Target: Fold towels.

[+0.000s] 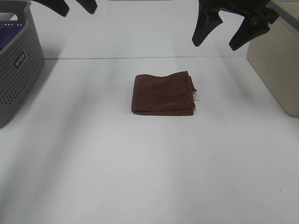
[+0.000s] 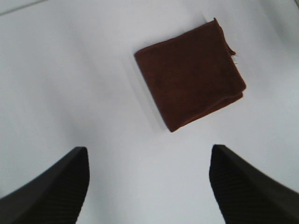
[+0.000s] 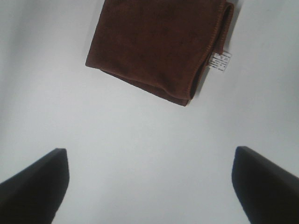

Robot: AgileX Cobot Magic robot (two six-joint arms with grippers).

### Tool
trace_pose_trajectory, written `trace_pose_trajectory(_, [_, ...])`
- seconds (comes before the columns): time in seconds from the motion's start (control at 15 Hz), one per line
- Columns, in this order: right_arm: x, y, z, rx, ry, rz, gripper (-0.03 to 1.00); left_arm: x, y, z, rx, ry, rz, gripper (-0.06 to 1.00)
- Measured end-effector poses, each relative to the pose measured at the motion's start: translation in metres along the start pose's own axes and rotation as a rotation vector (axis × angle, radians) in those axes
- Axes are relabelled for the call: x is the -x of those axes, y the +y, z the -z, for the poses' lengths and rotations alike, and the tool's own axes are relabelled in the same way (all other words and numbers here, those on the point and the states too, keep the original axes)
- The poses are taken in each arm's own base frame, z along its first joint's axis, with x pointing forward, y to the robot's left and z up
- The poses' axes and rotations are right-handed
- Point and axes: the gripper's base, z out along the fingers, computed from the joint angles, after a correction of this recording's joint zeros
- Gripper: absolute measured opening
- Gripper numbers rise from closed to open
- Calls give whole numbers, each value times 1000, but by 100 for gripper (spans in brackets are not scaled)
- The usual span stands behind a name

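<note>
Brown towel (image 1: 162, 94), folded into a compact square at the frame's centre on the white table (image 1: 140, 177), lies clear of both released grippers, left (image 1: 74, 5) and right (image 1: 230, 31), which should grasp its layered edge squarely if moving it.

The left gripper (image 1: 74, 5) is held raised near the far left corner of the surface (image 1: 140, 177), its jaws spread apart. The right gripper (image 1: 224, 35) is held above the far right edge, likewise spread and empty.
</note>
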Motion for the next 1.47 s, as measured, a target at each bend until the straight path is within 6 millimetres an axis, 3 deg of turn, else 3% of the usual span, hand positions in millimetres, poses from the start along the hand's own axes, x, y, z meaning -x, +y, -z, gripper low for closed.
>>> trace_pose_trajectory(0.13, [-12,20,17,-70,-20,33,90,-10,-4,50,110,-61,0,67])
trace_pose_trajectory(0.27, [-36,38,35,-149,-36,52,90,-27,-7,86,184,-96,1,67])
trace_pose_trajectory(0.4, [-66,43,45,-184,-23,40,90,-66,-11,124,255,-104,12,67])
trace_pose_trajectory(0.53, [-103,39,48,-204,18,24,90,-112,-11,142,309,-74,39,67])
trace_pose_trajectory(0.6, [-143,33,51,-224,49,24,90,-166,-12,148,328,-26,70,67])
trace_pose_trajectory(0.67, [-164,30,47,-227,77,22,90,-196,-12,147,328,-3,82,67])
trace_pose_trajectory(0.73, [-175,28,46,-228,87,21,90,-208,-12,146,328,6,86,67])
trace_pose_trajectory(1.0, [-251,18,37,-231,119,18,90,-300,-11,139,326,-29,83,67])
trace_pose_trajectory(1.2, [-291,13,34,-220,9,45,90,-343,-12,138,323,-107,64,67])
trace_pose_trajectory(1.4, [-319,9,34,-211,-116,107,90,-359,-12,138,320,-174,0,67])
trace_pose_trajectory(1.47, [-337,8,35,-206,-227,140,90,-367,-14,129,287,-188,-28,67])
